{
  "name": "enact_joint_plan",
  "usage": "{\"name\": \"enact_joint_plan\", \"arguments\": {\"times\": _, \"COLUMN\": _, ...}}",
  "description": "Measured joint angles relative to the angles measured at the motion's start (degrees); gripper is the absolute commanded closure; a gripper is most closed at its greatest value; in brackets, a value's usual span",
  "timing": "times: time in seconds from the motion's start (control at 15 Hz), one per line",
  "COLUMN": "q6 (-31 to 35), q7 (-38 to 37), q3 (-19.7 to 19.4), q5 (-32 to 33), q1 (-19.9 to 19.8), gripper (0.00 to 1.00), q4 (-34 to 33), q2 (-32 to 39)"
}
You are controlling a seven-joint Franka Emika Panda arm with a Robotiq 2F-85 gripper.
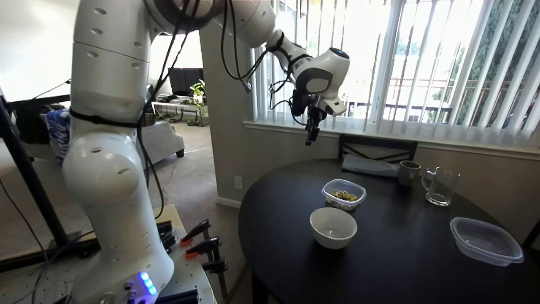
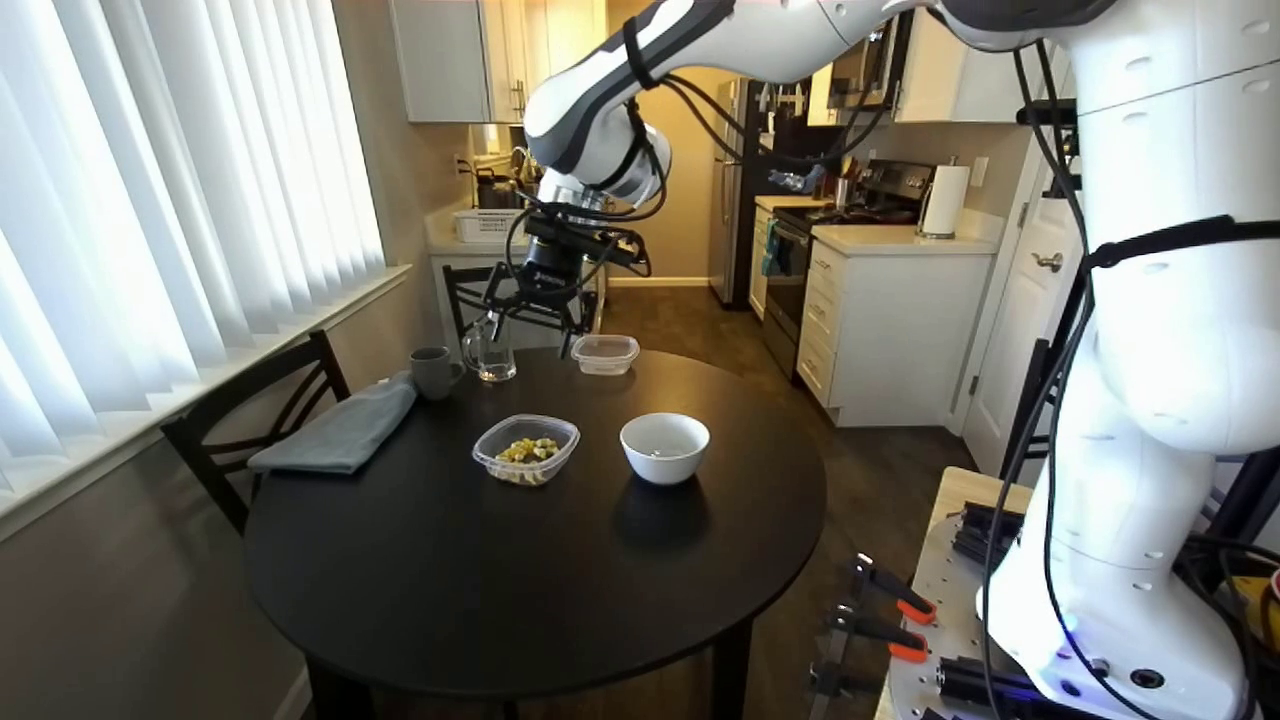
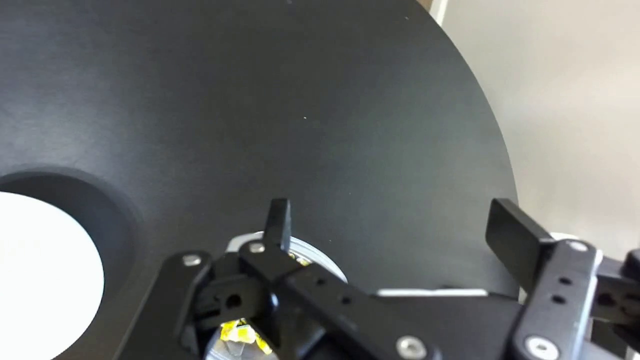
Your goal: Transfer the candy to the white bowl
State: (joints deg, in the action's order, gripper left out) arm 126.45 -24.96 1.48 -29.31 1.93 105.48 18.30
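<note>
The candy (image 1: 344,195) is a small heap of yellow-brown pieces inside a see-through plastic bowl (image 1: 327,195). The candy also shows in an exterior view (image 2: 528,450) and partly behind my finger linkage in the wrist view (image 3: 242,331). The white bowl (image 1: 333,238) stands upright beside the plastic bowl, also in an exterior view (image 2: 665,455); its overexposed edge is at the left of the wrist view (image 3: 47,275). My gripper (image 3: 397,220) is open with nothing between its fingers. It hangs well above the table in both exterior views (image 1: 311,137) (image 2: 533,335).
On the round black table (image 1: 287,202) are a see-through rectangular container (image 1: 485,240), a glass mug (image 1: 441,188), a grey mug (image 1: 408,172) and a folded grey-blue cloth (image 1: 369,166). Dark chairs (image 2: 270,400) and a window with vertical blinds stand close to the table.
</note>
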Motion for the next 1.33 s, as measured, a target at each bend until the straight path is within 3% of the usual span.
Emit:
{"name": "enact_joint_plan", "arguments": {"times": 0.47, "q6": 9.5, "q7": -22.7, "q3": -1.7, "q5": 2.9, "q1": 3.4, "gripper": 0.0, "q4": -4.1, "q2": 4.4}}
{"name": "enact_joint_plan", "arguments": {"times": 0.73, "q6": 12.4, "q7": -32.0, "q3": -3.7, "q5": 6.2, "q1": 3.6, "gripper": 0.0, "q4": -4.5, "q2": 8.2}}
{"name": "enact_joint_plan", "arguments": {"times": 1.33, "q6": 12.5, "q7": -34.8, "q3": -4.2, "q5": 7.5, "q1": 3.4, "gripper": 0.0, "q4": -5.2, "q2": 10.1}}
